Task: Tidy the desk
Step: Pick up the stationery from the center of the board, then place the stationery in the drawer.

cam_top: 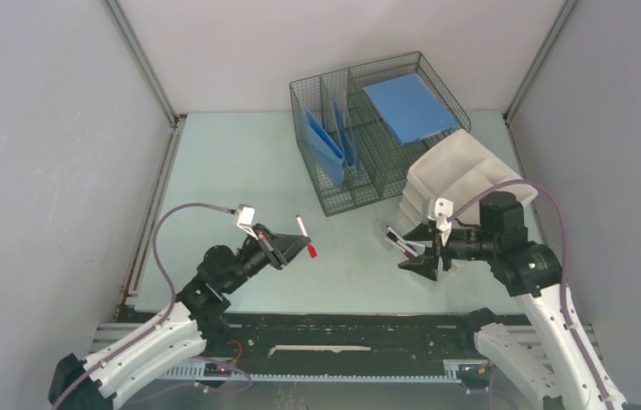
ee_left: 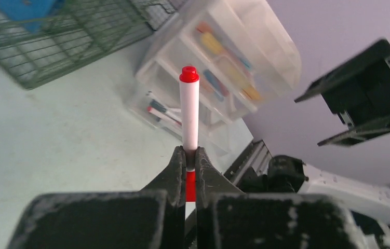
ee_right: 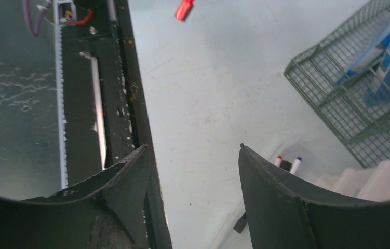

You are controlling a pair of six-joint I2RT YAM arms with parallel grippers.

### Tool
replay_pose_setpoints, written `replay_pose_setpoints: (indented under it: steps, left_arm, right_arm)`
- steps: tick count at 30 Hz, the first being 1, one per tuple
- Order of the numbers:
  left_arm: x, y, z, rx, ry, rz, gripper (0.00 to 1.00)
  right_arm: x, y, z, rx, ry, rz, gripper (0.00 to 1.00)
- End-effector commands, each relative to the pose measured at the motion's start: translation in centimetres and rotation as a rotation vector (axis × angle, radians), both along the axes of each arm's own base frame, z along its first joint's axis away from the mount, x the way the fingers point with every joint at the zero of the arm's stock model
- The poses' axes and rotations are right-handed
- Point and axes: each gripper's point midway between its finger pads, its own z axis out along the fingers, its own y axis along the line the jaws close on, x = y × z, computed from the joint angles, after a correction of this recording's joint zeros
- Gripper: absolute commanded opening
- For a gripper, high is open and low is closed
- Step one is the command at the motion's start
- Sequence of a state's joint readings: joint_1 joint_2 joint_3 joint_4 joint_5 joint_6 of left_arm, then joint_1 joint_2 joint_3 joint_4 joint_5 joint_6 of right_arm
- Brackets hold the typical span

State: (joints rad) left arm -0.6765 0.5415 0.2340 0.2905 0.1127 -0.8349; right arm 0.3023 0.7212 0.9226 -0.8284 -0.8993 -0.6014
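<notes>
From here I see three plain grey sides: the left wall [cam_top: 43, 128], back wall [cam_top: 342, 34] and right wall [cam_top: 624, 85]. Metal struts [cam_top: 142, 55] run up both far corners. A black rail [cam_top: 342, 329] edges the near side of the pale mint tabletop [cam_top: 231, 162]. The lighting looks soft and even.

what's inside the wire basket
Blue folders lean upright in the left slots of the basket. A flat blue pad lies across the right side. Anything beneath that pad is covered.

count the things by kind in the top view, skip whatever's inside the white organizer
wire basket: 1
blue folders: 3
white organizer: 1
marker in left end effector: 1
total: 6
</notes>
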Motion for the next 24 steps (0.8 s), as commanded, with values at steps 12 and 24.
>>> replay_pose_setpoints:
  steps: [12, 24]
  left_arm:
    - [-5.1, -9.5, 6.6, 0.156, -0.415, -0.143, 0.0]
    - [-5.7, -15.4, 7.7, 0.243, -0.543, -0.158, 0.0]
  right_arm:
    - [-2.6, 1.0, 3.6, 0.275, 0.166, 0.121, 0.75]
    - [-3.3, 1.0, 2.3, 0.323, 0.211, 0.172, 0.81]
